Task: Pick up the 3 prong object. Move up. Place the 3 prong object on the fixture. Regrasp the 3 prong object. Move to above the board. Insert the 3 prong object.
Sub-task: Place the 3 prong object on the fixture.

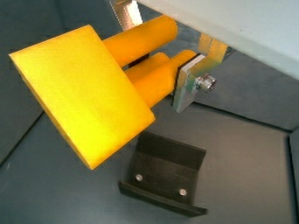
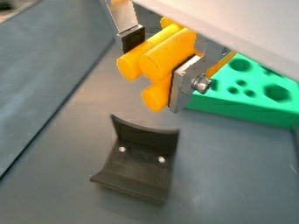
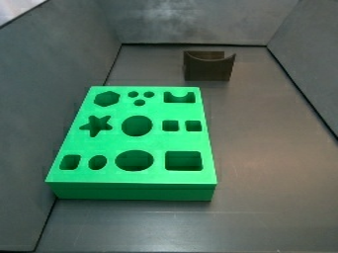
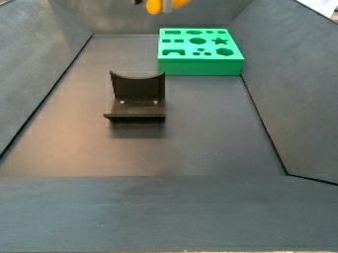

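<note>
My gripper (image 1: pixel 158 52) is shut on the 3 prong object (image 1: pixel 87 87), an orange-yellow block with round stubby prongs; the silver fingers (image 1: pixel 187 83) clamp the prongs. In both wrist views the gripper (image 2: pixel 160 61) holds the object (image 2: pixel 152 54) in the air above the fixture (image 1: pixel 163 175), a dark block with a curved notch (image 2: pixel 138 162). In a side view only the object's tip (image 4: pixel 154 5) shows at the upper edge, behind and above the fixture (image 4: pixel 134 96). The green board (image 4: pixel 200 49) lies beyond it, also seen in a wrist view (image 2: pixel 251 92). A side view shows the board (image 3: pixel 136 143) and fixture (image 3: pixel 209 63), no gripper.
Sloped dark grey walls (image 4: pixel 40 89) enclose the grey floor (image 4: pixel 172 168) on all sides. The board's cut-outs include a star, circles, squares and a hexagon.
</note>
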